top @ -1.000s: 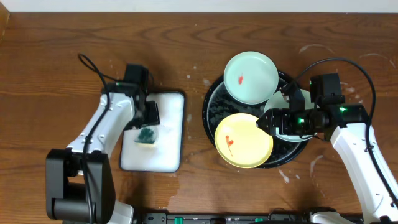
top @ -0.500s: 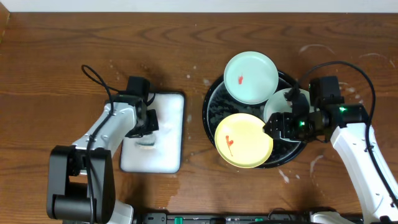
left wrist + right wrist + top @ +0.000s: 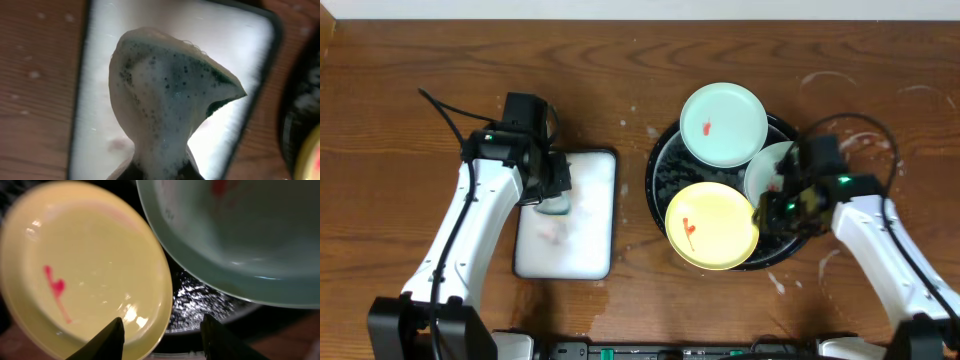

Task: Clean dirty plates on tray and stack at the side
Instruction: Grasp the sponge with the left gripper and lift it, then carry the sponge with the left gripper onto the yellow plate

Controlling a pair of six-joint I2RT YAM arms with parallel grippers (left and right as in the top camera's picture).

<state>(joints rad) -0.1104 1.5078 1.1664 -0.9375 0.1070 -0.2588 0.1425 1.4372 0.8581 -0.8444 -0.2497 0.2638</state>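
Three plates lie on the black tray (image 3: 658, 178): a mint-green one (image 3: 723, 124) with a red smear at the back, a yellow one (image 3: 712, 225) with a red smear at the front, and a second mint-green one (image 3: 770, 168) half hidden under my right arm. My right gripper (image 3: 769, 211) is open at the yellow plate's right edge. In the right wrist view its fingers (image 3: 113, 336) straddle the rim of the yellow plate (image 3: 85, 275), one over the plate and one over the wet tray (image 3: 200, 300). My left gripper (image 3: 554, 196) is shut on a foamy green sponge (image 3: 165, 95).
A white rectangular dish (image 3: 582, 240) lies under the left gripper, left of the tray, and shows as a white surface (image 3: 245, 55) behind the sponge. Whitish soap streaks mark the brown tabletop (image 3: 840, 80) around the tray's right side.
My left gripper shut on the sponge and lifted it off the white dish. My right gripper swung down to the yellow plate's right rim and its jaws narrowed.
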